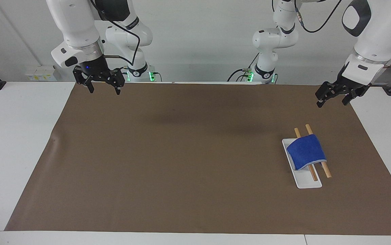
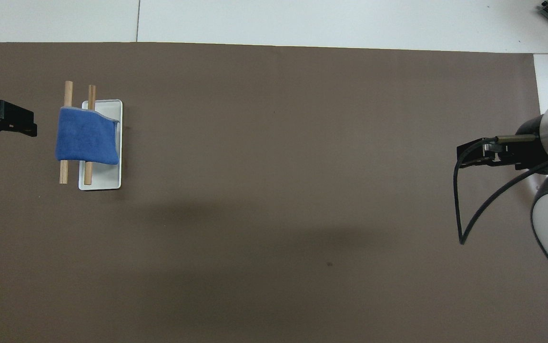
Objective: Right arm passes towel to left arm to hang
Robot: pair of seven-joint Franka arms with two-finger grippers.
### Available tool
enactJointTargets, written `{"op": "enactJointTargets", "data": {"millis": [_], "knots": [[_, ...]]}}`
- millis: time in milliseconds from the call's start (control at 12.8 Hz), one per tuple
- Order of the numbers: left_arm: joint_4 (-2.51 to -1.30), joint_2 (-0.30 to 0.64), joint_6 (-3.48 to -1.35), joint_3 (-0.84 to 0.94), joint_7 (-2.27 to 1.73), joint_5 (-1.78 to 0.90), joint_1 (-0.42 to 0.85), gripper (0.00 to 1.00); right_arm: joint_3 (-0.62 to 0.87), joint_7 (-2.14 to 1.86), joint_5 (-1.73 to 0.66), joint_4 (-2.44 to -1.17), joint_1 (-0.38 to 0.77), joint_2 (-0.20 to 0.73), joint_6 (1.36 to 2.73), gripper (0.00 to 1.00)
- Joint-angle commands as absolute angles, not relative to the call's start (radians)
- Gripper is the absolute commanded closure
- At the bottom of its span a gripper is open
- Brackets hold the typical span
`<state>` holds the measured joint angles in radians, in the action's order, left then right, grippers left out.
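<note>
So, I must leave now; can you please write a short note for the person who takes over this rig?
Left gripper: open, holds nothing, in the air over the mat's edge at its own end.
Right gripper: open, holds nothing, waits over the mat's edge at its own end.
Towel: draped over two wooden rods on the white tray.
Done: pass and hanging.
Left: nothing that shows, only parking the arms.
</note>
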<state>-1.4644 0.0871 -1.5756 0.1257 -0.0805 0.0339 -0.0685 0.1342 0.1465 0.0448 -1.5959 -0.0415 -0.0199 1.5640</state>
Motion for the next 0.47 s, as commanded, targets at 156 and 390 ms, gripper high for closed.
{"op": "enactJointTargets", "data": {"millis": [156, 390], "knots": [[-1.483, 0.072, -1.611, 0.124, -0.077, 0.04, -0.067, 0.0, 0.141, 0.118, 0.021, -1.598, -0.06, -0.028, 1.56, 0.0], [-1.483, 0.071, -1.611, 0.124, -0.075, 0.04, -0.075, 0.0, 0.141, 0.12, 0.021, -1.598, -0.06, -0.028, 1.56, 0.0]]}}
